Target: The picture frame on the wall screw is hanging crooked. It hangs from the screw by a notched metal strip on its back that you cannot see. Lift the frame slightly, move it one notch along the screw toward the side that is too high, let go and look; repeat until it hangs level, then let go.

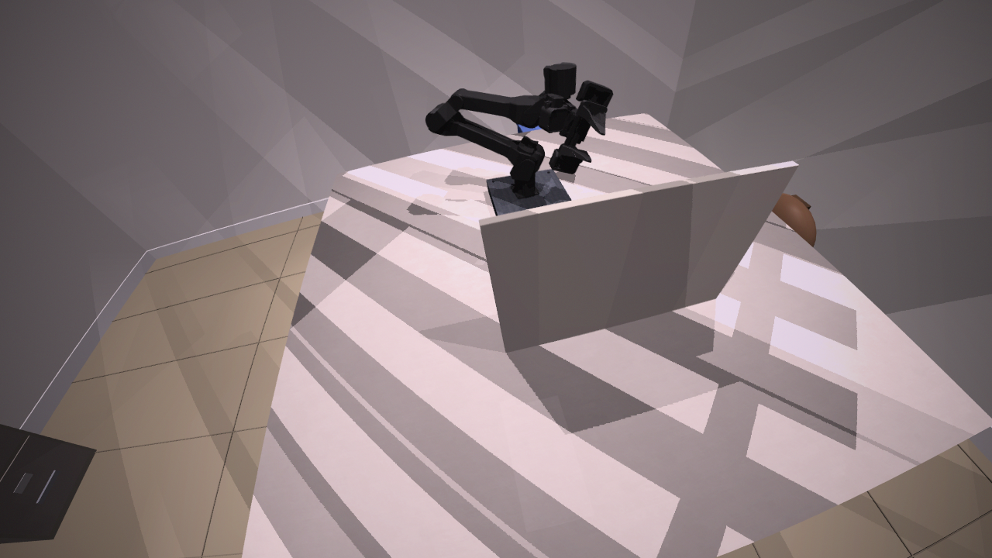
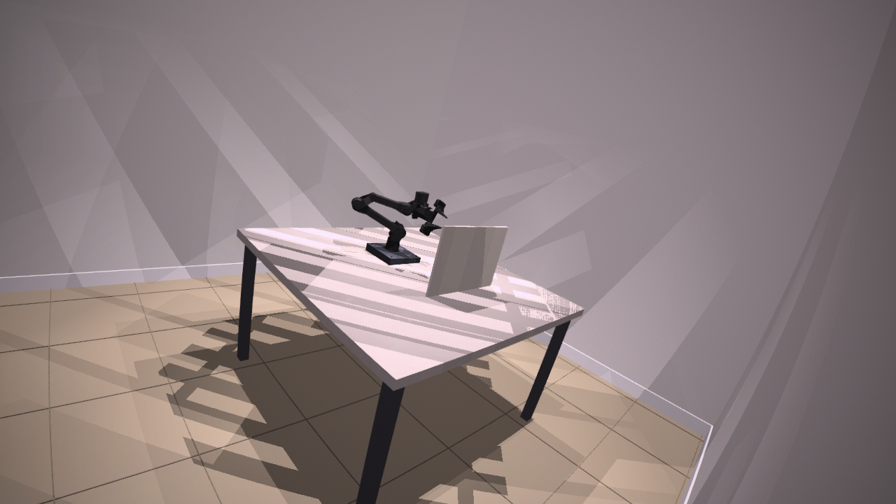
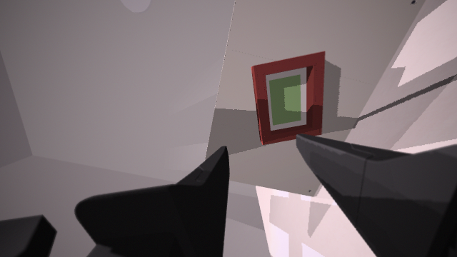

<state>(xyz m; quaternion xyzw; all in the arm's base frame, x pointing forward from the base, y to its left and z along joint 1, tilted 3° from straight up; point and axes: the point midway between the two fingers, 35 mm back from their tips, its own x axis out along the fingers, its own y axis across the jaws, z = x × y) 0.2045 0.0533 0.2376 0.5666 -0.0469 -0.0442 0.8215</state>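
Below my gripper (image 1: 597, 140) (image 2: 442, 222) (image 3: 260, 145), I have a pale table (image 1: 416, 416) (image 2: 376, 313) (image 3: 428, 53) crossed by bands of light and shadow. Its dark legs (image 2: 247, 306) stand on tan floor tiles (image 1: 173, 332) (image 2: 94, 344), lower still. In the top view, a blue thing (image 1: 528, 128) peeks out to the tool's left, mostly hidden; I can't tell what it is. Well to the tool's right is a rounded brown object (image 1: 799, 220), partly covered. Far to its lower left sits a dark, flat-faced piece (image 1: 45, 485) with two pale marks. Grey-mauve walls (image 1: 208, 104) (image 2: 595, 125) (image 3: 107, 71) rise beyond my tool.
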